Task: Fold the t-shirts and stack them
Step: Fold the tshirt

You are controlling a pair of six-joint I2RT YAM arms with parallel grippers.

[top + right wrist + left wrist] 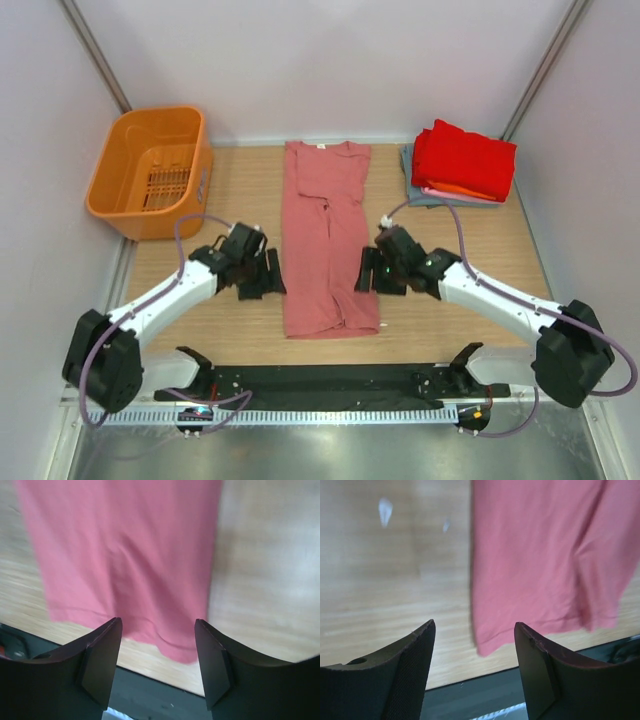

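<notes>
Centrally on the wooden table (pixel 235 190), the salmon-pink t-shirt (pixel 325 235) lies flat as a long narrow strip, collar toward 12 o'clock and hem toward 6 o'clock.

The left gripper (pixel 474 627) sits at the 9 o'clock edge of this shirt. Its fingers (pixel 410 670) are spread, with nothing between them; the shirt's hem corner shows past them.

The right gripper (pixel 157 622) sits at the 3 o'clock edge. Its fingers (pixel 215 665) are likewise spread and hold nothing, with the hem beyond them. Neither gripper touches the cloth.

At 1 o'clock stands a stack of folded shirts: bright red t-shirt (pixel 465 160) on top, then orange t-shirt (pixel 468 189), pale pink t-shirt (pixel 440 193) and grey-blue t-shirt (pixel 411 168) lowest.

At 10 o'clock stands the orange plastic basket (pixel 112 160), well apart from the shirts; its slotted floor is in view.
</notes>
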